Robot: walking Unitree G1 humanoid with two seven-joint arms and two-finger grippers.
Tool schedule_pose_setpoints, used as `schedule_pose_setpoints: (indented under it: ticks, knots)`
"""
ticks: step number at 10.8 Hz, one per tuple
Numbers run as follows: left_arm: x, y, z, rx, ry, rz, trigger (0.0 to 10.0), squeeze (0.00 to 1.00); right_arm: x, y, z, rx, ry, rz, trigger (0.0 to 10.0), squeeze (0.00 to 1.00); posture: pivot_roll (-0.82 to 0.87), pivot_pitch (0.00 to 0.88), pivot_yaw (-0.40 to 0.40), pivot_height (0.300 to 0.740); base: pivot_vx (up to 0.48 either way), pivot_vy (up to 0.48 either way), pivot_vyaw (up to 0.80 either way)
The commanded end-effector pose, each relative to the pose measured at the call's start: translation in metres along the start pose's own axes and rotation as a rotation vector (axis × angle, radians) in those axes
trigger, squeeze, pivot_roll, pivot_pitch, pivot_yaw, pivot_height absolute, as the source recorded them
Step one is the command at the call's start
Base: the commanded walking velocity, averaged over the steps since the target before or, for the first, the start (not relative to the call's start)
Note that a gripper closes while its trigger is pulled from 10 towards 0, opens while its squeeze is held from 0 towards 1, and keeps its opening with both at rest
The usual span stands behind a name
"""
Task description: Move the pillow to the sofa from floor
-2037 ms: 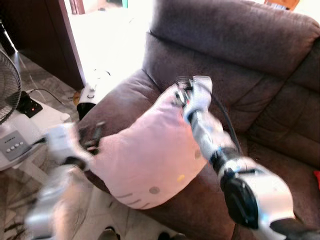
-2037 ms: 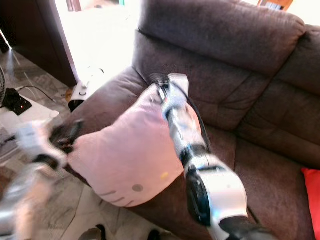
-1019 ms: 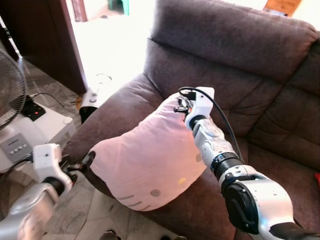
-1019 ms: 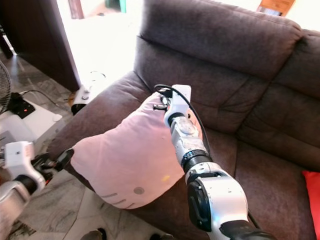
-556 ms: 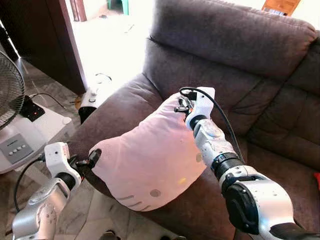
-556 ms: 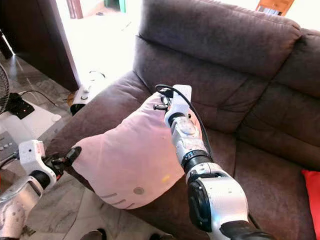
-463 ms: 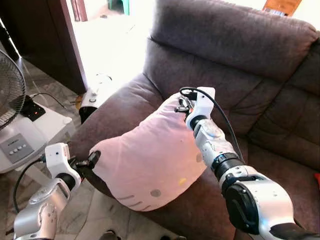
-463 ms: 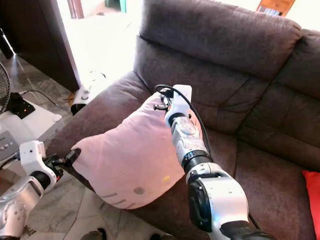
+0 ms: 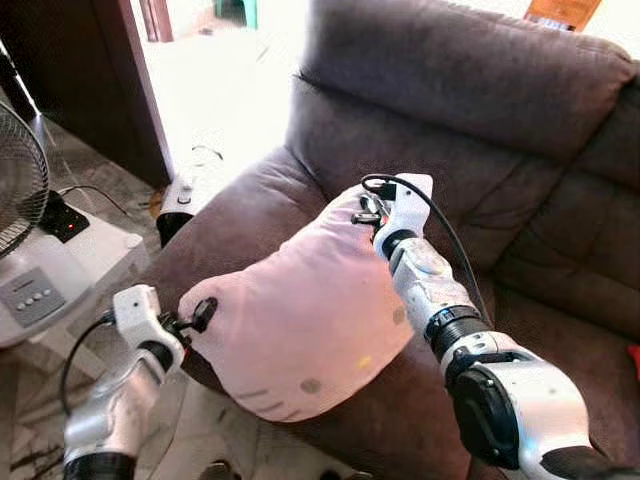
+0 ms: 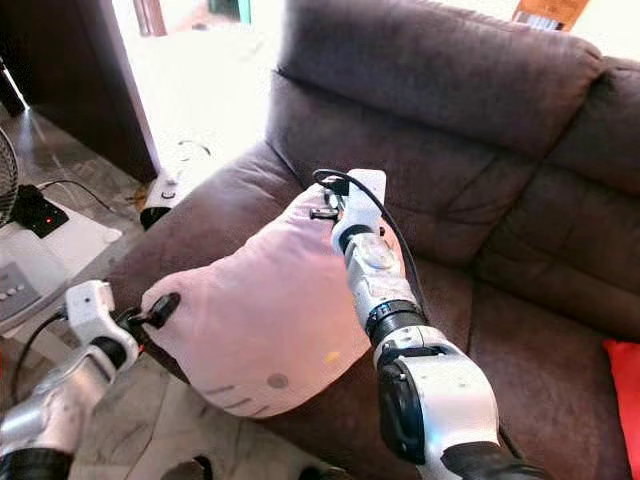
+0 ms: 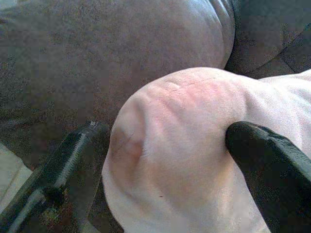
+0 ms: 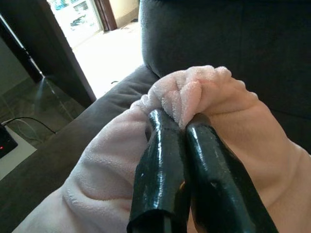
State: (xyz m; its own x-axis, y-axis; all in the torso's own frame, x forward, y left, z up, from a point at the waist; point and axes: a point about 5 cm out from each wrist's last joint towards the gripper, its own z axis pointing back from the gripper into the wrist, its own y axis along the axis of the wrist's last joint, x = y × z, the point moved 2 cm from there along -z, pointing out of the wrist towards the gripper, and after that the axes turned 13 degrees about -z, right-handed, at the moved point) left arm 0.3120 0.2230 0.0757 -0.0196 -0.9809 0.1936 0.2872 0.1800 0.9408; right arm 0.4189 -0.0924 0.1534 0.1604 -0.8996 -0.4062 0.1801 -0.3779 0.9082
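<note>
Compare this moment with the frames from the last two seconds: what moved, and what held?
The left gripper, which had drawn back off the pink pillow a second ago, has come back in and now straddles its lower corner with fingers spread. The right gripper stays pinched shut on the pillow's top corner. The pillow still leans across the brown sofa armrest, barely shifted.

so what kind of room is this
Most likely a home living room: a brown fabric sofa, a pink plush pillow held over its arm, a table fan on a small white table, and a bright open doorway.
</note>
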Motion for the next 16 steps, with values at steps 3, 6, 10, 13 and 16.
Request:
schedule_pose_setpoints:
  ticks: [3, 6, 10, 13, 16]
  knots:
    - [0.002, -0.025, -0.007, -0.121, 0.060, -0.018, 3.6, 0.00, 0.012, -0.007, 0.003, -0.028, -0.031, -0.002, 10.0, 0.00, 0.18, 0.169, -0.140, 0.740, 0.000, 0.000, 0.00]
    - [0.009, -0.019, -0.009, -0.090, 0.037, -0.024, 0.0, 0.00, 0.012, -0.007, 0.003, -0.031, -0.032, -0.001, 10.0, 0.00, 0.19, 0.165, -0.140, 0.740, 0.000, 0.000, 0.00]
    - [0.010, -0.012, -0.010, -0.059, 0.036, -0.021, 0.0, 0.00, 0.013, -0.008, 0.004, -0.035, -0.038, -0.001, 10.0, 0.00, 0.19, 0.162, -0.139, 0.740, 0.000, 0.000, 0.00]
    - [0.011, -0.010, -0.010, -0.046, 0.033, -0.019, 0.0, 0.00, 0.013, -0.008, 0.004, -0.036, -0.040, -0.003, 10.0, 0.00, 0.19, 0.160, -0.140, 0.740, 0.000, 0.000, 0.00]
    - [0.016, 0.023, -0.006, 0.079, 0.021, -0.012, 0.0, 0.00, 0.013, -0.004, 0.003, -0.030, -0.042, -0.004, 10.0, 0.00, 0.20, 0.151, -0.140, 0.740, 0.000, 0.000, 0.00]
